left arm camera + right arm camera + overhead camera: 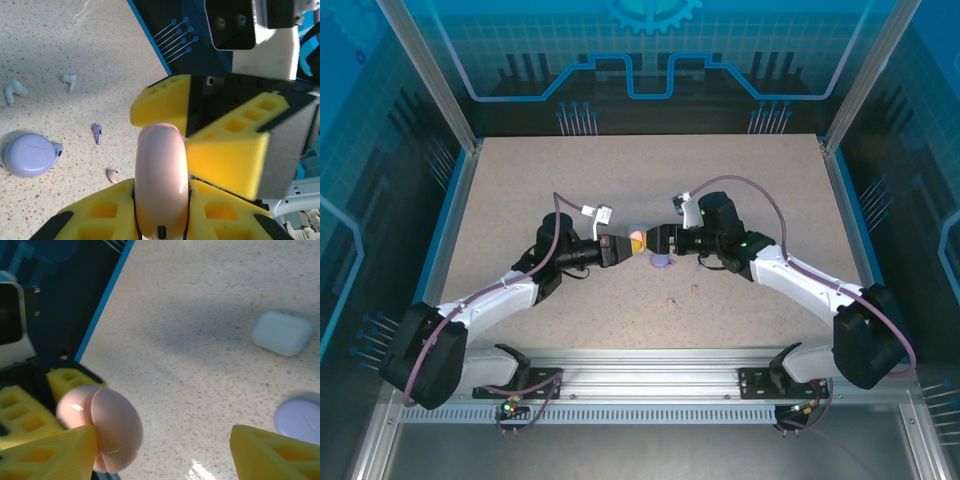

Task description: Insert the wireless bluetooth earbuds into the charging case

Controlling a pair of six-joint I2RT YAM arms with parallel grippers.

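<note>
Left gripper (pixel 160 212) clamped on the pink case (pixel 161 175), held in the air close by the purple case (pixel 30 154) — lid looks shut. Right gripper (pixel 162 450) has its jaws apart, one finger touching or nearly touching the pink case, gripping nothing. No buds seated that I can see: white earbuds (pixel 15 92) lie beyond the purple case, a purple earbud (pixel 97 133) just beside it, a pinkish earbud (pixel 112 175) near it — all loose on the table (pixel 570 180). Judging by this, lid-opening comes first and every insertion is left.
</note>
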